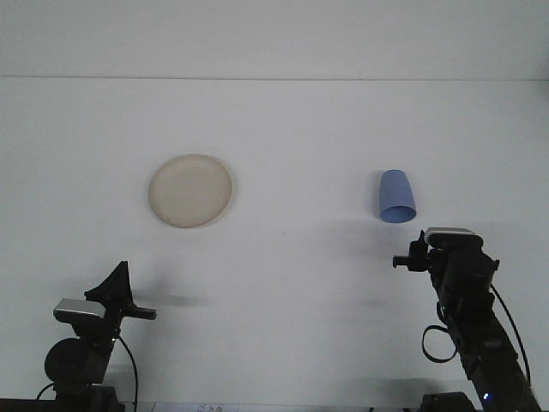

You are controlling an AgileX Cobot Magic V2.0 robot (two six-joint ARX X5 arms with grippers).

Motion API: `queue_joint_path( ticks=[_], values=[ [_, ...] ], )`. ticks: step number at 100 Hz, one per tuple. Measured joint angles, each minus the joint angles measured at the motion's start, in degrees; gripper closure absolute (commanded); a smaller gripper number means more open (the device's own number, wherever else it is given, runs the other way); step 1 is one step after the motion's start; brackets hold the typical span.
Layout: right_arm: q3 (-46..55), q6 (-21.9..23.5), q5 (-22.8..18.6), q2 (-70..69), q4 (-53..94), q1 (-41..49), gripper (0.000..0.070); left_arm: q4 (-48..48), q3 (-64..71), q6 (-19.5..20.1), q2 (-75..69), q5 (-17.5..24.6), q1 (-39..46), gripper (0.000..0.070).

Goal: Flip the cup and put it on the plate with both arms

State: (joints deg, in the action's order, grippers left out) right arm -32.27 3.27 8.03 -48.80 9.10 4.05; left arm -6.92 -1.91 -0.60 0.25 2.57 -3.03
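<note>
Left arm: the left gripper sits low at about 8 o'clock from the middle of the table, perched on its dark arm base; its black fingers come together in a single point aimed away from the camera, so it reads as clenched on nothing, well apart from everything on the table.
Plate: the cream plate lies flat at about 10 o'clock from the table's middle, at 1 o'clock from the left gripper, bare on top, well apart from the cup.
Cup: the blue cup lies on its side at about 3 o'clock from the plate, its open mouth turned toward the camera and its closed base pointing away; nothing touches it.
Right arm: the right gripper is raised at about 5 o'clock from the table's middle, near the cup and just below it at roughly 6 o'clock; it is released.
Table: white and plain, with a pale wall behind its far edge.
</note>
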Motion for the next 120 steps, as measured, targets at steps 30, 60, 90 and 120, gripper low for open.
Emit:
queue_joint_path(
  ticks=[30, 60, 90, 120],
  values=[
    [11.7, 0.2, -0.7, -10.0, -22.7, 0.0, 0.0352, 0.0, 0.0, 0.0, 0.0, 0.0, 0.0, 0.0686],
    [11.7, -2.0, -3.9, -20.3, -38.8, -4.1, 0.0352, 0.0, 0.0, 0.0, 0.0, 0.0, 0.0, 0.0686],
    [11.1, -2.4, -12.0, -32.0, -51.1, -8.7, 0.0352, 0.0, 0.0, 0.0, 0.0, 0.0, 0.0, 0.0686],
    [1.6, -2.9, -15.8, -42.2, -51.9, -9.4, 0.0427, 0.0, 0.0, 0.0, 0.0, 0.0, 0.0, 0.0686]
  ],
)
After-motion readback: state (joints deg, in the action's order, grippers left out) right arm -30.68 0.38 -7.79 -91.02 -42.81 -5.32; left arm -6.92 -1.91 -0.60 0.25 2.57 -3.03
